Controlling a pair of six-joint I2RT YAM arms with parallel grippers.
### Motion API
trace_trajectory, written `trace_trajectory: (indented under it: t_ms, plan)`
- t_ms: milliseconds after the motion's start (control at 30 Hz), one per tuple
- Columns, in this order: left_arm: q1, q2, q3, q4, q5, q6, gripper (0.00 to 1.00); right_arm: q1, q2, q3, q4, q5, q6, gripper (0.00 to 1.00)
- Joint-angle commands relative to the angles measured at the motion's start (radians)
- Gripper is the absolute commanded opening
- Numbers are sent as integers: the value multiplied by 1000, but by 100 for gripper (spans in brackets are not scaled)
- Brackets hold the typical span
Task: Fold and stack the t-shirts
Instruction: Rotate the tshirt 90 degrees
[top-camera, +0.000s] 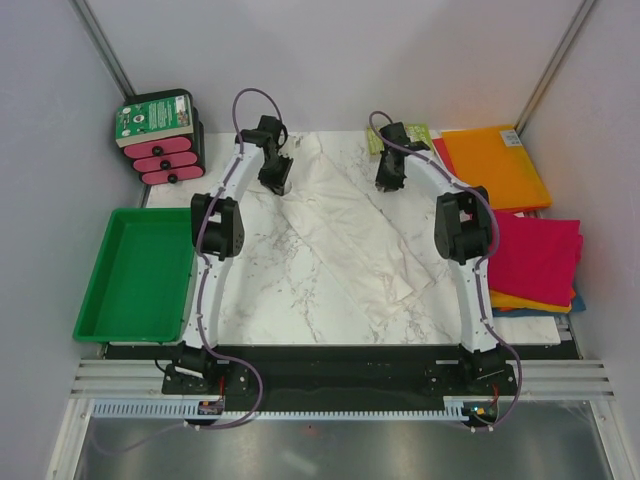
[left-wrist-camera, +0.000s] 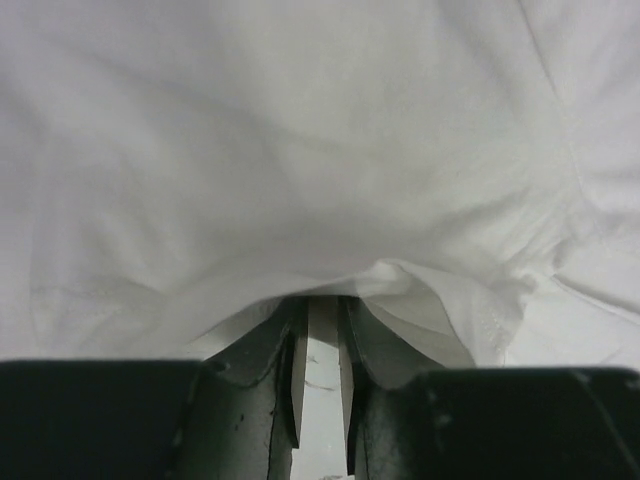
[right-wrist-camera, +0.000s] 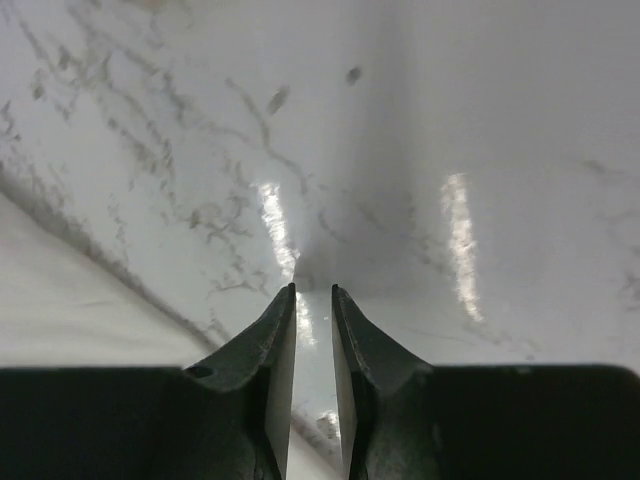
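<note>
No legible text in any view, so we're listing only where print sits. There's a green book (top-camera: 154, 114) on top of the black case (top-camera: 196, 140) at far left. It carries white print and a round white mark, too small for us to read. The small green-covered book (top-camera: 412, 133) beside the orange t-shirt (top-camera: 495, 165) has pale print on its cover, also unreadable. A small pale tag (top-camera: 511, 137) sits at the far corner of the orange t-shirt, and we can't resolve its characters. In the left wrist view we read nothing on the white t-shirt (left-wrist-camera: 300, 150). No brand or number is readable anywhere.
</note>
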Motion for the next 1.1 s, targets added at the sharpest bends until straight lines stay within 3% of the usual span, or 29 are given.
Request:
trace_trajectory:
  t_ms: [0, 167, 200, 333, 500, 767, 1067]
  plan:
    - [72, -182, -56, 219, 29, -96, 27, -22, -113, 15, 0, 14, -21, 29]
    - [93, -380, -242, 298, 74, -107, 30, 45, -327, -137, 25, 78, -36, 31]
    - [93, -394, -268, 296, 76, -95, 30, 68, -406, -232, 25, 92, -57, 31]
    - [92, -401, -409, 255, 57, -72, 26, 257, -575, -487, 25, 209, -91, 31]
    - [92, -339, -493, 206, 99, -93, 21, 378, -736, -798, 60, 260, 2, 29]
    - [92, -270, -457, 213, 111, -147, 20, 406, -758, -983, 100, 321, 62, 28]
    - [90, -240, -344, 250, 143, -185, 23, 407, -639, -993, 110, 241, 99, 28]
